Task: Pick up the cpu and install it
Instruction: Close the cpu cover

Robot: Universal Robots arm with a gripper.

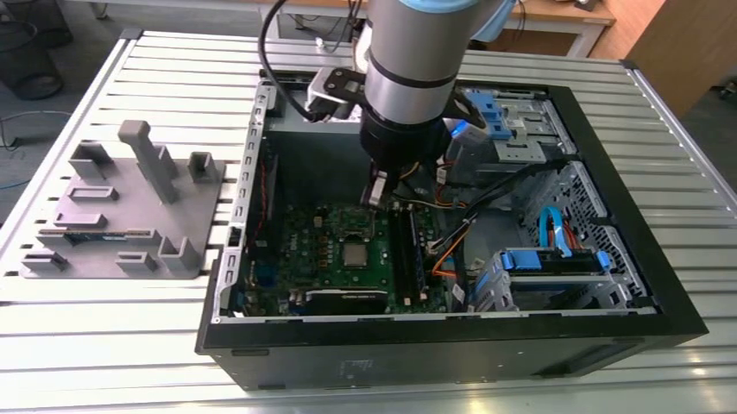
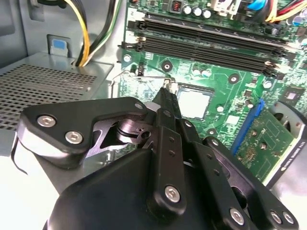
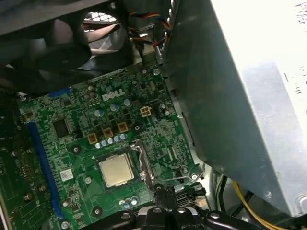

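Inside the open computer case (image 1: 645, 285), the cpu (image 3: 116, 169) lies flat in the green motherboard (image 3: 144, 129)'s socket. The gripper (image 2: 167, 91) hovers just above, fingers pressed together, holding nothing. Dark memory slots (image 2: 206, 40) and yellow cables (image 2: 84, 33) crowd nearby.

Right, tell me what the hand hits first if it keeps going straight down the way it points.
Probably the green motherboard, at the socket edge beside the cpu, which lies flat in its socket. The hand points just beside the chip; depth is unclear, so the socket's thin wire lever could come first.

White maker's logo (image 3: 113, 95) on green motherboard (image 3: 158, 139), well ahead of pincer (image 3: 165, 190). Small white sticker (image 3: 65, 175) off to pincer's side, print unreadable.
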